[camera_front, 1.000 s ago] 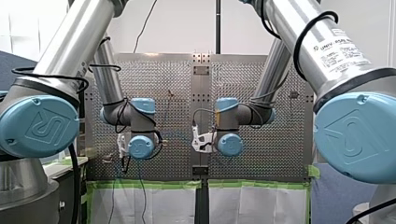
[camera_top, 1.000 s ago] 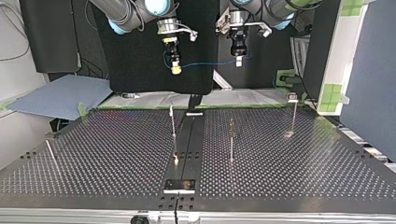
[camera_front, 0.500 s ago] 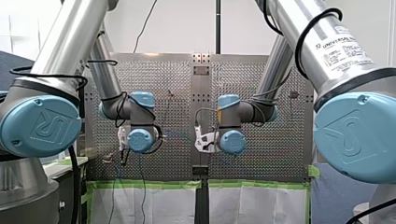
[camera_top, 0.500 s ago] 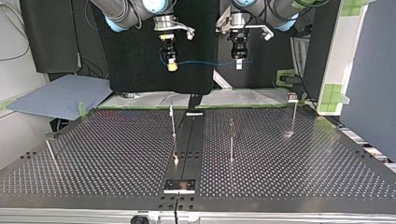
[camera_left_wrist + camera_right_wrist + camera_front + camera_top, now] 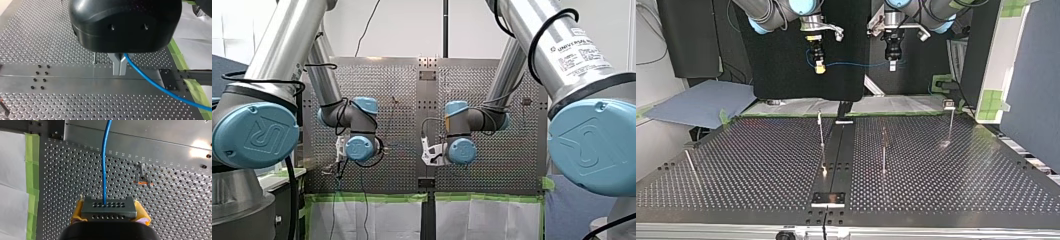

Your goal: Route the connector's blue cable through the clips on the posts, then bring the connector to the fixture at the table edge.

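The right tool (image 5: 109,216) clamps the stiff connector (image 5: 109,208); the left tool (image 5: 119,66) pinches the blue cable (image 5: 150,81), probably light and floppy.

White wall (image 5: 402,30); black screen (image 5: 781,65); grey-blue mat (image 5: 701,102); green tape (image 5: 367,198) edging white sheets (image 5: 372,220).

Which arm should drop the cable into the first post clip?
Probably left: my left gripper pinches the blue cable itself, with a post beside its fingers. My right gripper only holds the connector end.

Cable (image 5: 856,64) between left gripper (image 5: 892,64) and right gripper (image 5: 819,68)
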Motion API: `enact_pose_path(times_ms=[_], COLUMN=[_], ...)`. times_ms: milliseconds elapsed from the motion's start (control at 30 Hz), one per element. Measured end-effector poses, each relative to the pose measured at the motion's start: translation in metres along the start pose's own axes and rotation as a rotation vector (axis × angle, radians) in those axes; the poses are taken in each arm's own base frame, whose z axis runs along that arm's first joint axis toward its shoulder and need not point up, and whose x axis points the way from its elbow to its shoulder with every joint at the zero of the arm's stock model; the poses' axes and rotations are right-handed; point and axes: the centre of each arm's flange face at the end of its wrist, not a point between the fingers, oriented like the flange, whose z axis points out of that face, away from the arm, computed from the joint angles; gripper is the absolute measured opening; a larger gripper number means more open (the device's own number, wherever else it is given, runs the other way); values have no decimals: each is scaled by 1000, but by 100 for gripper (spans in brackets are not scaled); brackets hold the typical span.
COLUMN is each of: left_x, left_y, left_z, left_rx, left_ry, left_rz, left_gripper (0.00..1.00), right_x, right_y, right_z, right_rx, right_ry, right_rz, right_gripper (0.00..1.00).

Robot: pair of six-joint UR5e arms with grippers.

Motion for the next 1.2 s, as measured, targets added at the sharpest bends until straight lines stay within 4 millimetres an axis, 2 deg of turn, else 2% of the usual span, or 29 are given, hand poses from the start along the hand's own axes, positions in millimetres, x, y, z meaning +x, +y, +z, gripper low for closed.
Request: enact_pose_path(times_ms=[133, 333, 833, 1133, 1200], left_x=[0, -17, -60, -109, -118], left_y=[-4, -8, 15, 19, 19], left_z=[6, 16, 23, 39, 40], left_rx=[-2, -9, -140, -166, -166], left_ry=[-8, -28, -62, -166, -187], left_rz=[-9, -53, -62, -150, -166], left_gripper=[0, 0, 0, 0, 0], right_x=[2, 14, 117, 184, 194], right_y=[-3, -5, -1, 15, 19], right_z=[5, 15, 37, 41, 42], right_rx=[-5, -4, 33, 16, 11], right_ry=[18, 61, 216, 300, 312], right_rz=[20, 58, 196, 227, 231], right_gripper=[0, 0, 0, 0, 0])
